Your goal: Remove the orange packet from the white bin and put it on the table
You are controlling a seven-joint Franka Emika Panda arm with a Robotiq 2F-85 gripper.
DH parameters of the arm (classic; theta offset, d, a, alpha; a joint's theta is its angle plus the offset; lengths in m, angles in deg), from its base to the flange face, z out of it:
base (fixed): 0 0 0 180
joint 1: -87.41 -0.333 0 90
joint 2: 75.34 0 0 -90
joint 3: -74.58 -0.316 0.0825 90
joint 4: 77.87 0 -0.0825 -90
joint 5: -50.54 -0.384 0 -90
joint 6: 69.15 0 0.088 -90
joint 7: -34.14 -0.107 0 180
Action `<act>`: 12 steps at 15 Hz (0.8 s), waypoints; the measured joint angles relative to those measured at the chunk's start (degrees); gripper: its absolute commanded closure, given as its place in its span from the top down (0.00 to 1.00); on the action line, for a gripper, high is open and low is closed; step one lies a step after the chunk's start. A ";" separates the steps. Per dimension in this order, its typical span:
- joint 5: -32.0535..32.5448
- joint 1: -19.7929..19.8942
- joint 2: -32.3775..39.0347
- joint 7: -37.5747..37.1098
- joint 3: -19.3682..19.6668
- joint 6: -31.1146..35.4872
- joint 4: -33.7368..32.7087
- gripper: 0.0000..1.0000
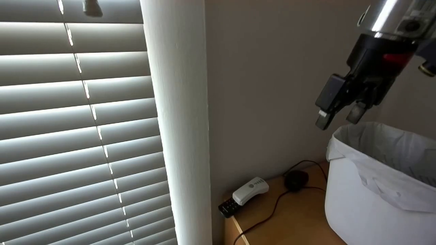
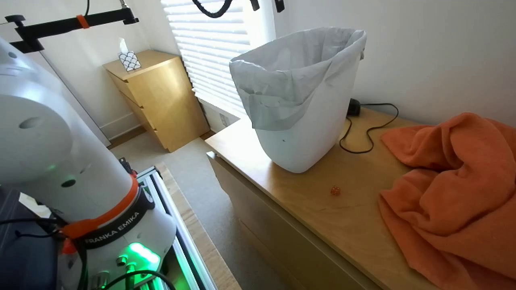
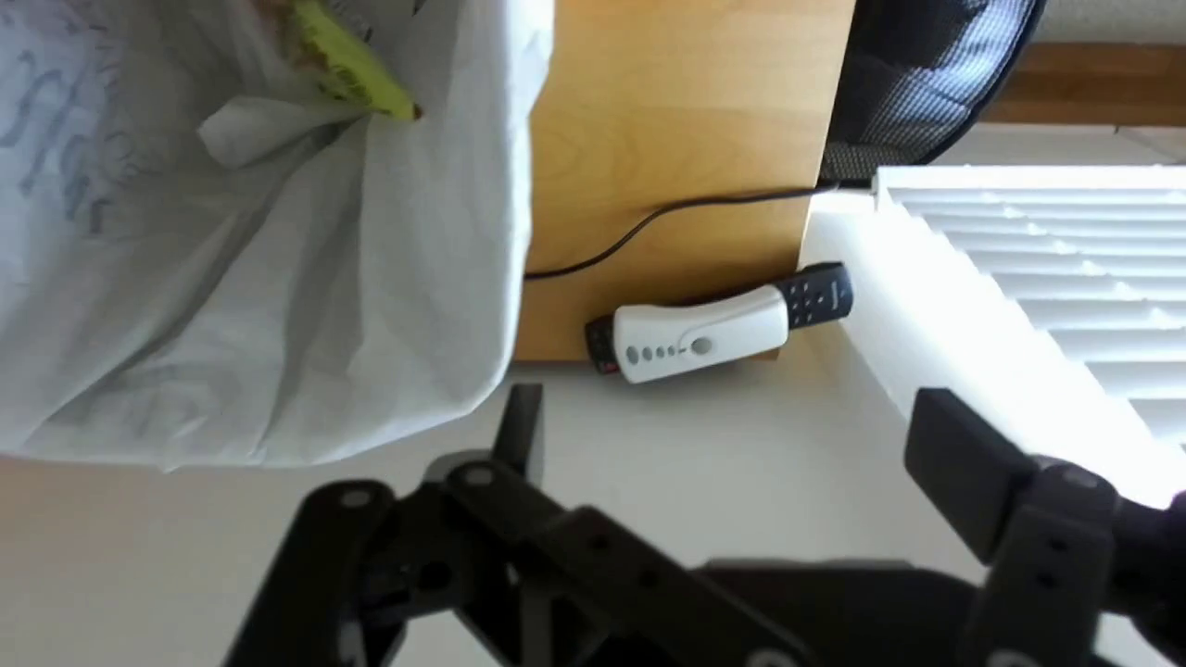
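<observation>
The white bin [image 1: 371, 200] stands on the wooden table with a crinkled liner folded over its rim; it also shows in an exterior view [image 2: 298, 149] and the wrist view [image 3: 519, 213]. In the wrist view a yellow-green wrapper [image 3: 347, 60] with a brownish part lies in the bin. I cannot make out a clearly orange packet in the bin; much of its inside is out of view. My gripper [image 1: 340, 117] is open and empty, above and beside the bin's rim. Its fingers are wide apart in the wrist view [image 3: 727, 417]; only its fingertips show in an exterior view [image 2: 267, 5].
The wooden table [image 2: 363, 225] bears an orange cloth [image 2: 455, 193], a small orange dotted object [image 2: 335, 191] and a black device with a cable [image 2: 354, 108]. A white remote [image 3: 704, 333] lies on a black remote [image 3: 817, 295] near the table's edge, by the wall and window blinds [image 1: 85, 136].
</observation>
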 measured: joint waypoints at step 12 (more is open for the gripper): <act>5.34 5.08 -6.23 13.19 8.03 -5.20 4.07 1.00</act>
